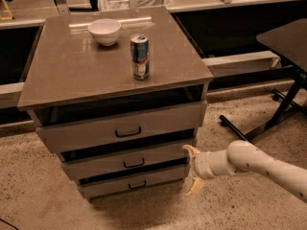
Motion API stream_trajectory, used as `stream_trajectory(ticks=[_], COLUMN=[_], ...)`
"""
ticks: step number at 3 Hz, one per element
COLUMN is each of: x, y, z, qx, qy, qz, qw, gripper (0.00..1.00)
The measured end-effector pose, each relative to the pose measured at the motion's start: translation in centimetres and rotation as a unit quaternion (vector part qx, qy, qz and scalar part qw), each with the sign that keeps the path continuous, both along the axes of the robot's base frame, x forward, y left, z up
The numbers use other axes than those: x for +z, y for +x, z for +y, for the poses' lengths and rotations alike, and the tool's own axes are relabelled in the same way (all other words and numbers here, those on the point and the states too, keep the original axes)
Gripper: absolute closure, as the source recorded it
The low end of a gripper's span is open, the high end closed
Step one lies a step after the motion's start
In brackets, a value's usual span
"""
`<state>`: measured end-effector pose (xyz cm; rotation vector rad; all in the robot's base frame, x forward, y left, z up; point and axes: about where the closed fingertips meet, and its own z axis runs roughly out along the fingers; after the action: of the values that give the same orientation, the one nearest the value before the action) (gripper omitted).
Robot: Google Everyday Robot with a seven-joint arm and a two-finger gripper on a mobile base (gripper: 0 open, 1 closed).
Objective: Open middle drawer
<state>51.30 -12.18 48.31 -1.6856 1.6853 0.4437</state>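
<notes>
The middle drawer [127, 161] is a grey-brown front with a small black bar handle [134, 163], set between a taller top drawer [122, 127] and a smaller bottom drawer [134, 181]. My gripper [192, 170] is at the right edge of the cabinet, level with the middle and bottom drawers. Its two cream fingers [194, 152] are spread apart, one above the other, and hold nothing. The white arm [254, 165] comes in from the right.
A white bowl [104, 30] and a drink can [140, 56] stand on the cabinet top [72, 71]. A dark table [288, 42] with black legs stands at the right. The floor is speckled concrete.
</notes>
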Motion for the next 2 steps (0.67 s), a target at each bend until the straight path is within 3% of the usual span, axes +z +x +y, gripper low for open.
stream_trajectory(ticks=[1,2], x=[-2.3,-4.6], y=[3.4,6.2], z=[0.0,-0.1], qx=[0.047,0.078], qy=[-0.044,-0.079], qz=[-0.038,-0.059], qw=[0.9972,0.992], gripper=[0.0,0.0])
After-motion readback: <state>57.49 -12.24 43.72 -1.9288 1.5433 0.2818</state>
